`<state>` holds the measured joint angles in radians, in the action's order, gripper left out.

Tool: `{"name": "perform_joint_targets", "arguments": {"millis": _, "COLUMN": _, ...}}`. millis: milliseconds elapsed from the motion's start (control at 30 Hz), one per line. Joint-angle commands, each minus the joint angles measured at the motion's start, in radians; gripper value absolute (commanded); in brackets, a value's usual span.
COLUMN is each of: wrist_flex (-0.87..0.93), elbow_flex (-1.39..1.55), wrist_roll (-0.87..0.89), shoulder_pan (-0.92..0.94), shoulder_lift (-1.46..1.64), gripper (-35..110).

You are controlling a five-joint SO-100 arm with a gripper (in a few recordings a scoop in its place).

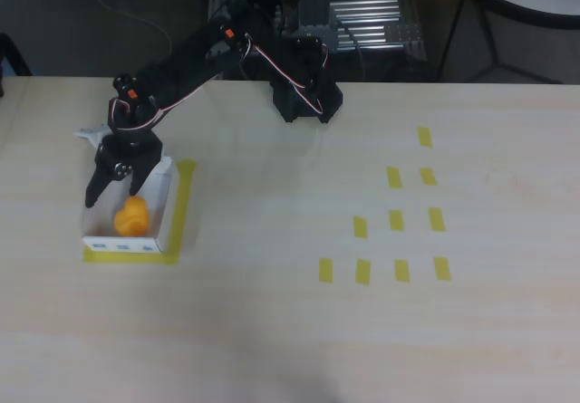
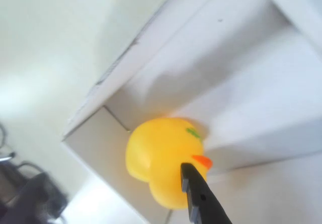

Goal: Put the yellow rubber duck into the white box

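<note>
The duck (image 1: 132, 215) is lying inside the box (image 1: 161, 206), on its floor; in the wrist view the duck (image 2: 163, 158) is sitting close against an inner corner where two walls of the box (image 2: 236, 83) are meeting. The end effector (image 1: 115, 181) is hanging above the rear part of the box with its jaws spread and nothing between them. One dark fingertip (image 2: 201, 199) is showing in the wrist view in front of the duck; whether it is touching the toy cannot be told.

Handling, as a judgement: the duck is looking small, light and hollow, with a smooth rounded skin that is likely yielding under pressure and slipping out of a shallow pinch. If it needs regrasping, the jaws should be closing across the widest part of the body, not on the beak (image 2: 202, 160). The box walls are thin card and probably flexing or shifting on the table (image 1: 272, 312) if pushed. The placement is appearing complete.
</note>
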<state>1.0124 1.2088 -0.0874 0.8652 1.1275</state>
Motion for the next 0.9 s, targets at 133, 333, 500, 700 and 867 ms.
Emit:
{"name": "perform_joint_targets", "arguments": {"millis": 133, "wrist_flex": -0.114, "elbow_flex": 0.046, "wrist_roll": 0.094, "shoulder_pan": -0.14, "shoulder_lift": 0.704, "gripper": 0}}
{"name": "perform_joint_targets", "arguments": {"millis": 333, "wrist_flex": -0.387, "elbow_flex": 0.541, "wrist_roll": 0.115, "shoulder_pan": -0.416, "shoulder_lift": 1.365, "gripper": 0}}
{"name": "perform_joint_targets", "arguments": {"millis": 500, "wrist_flex": -0.209, "elbow_flex": 1.126, "wrist_roll": 0.124, "shoulder_pan": -0.729, "shoulder_lift": 1.884, "gripper": 0}}
{"name": "perform_joint_targets", "arguments": {"millis": 700, "wrist_flex": 0.034, "elbow_flex": 1.552, "wrist_roll": 0.247, "shoulder_pan": -0.856, "shoulder_lift": 2.174, "gripper": 0}}
{"name": "perform_joint_targets", "arguments": {"millis": 867, "wrist_flex": 0.089, "elbow_flex": 1.729, "wrist_roll": 0.255, "shoulder_pan": -0.856, "shoulder_lift": 2.207, "gripper": 0}}
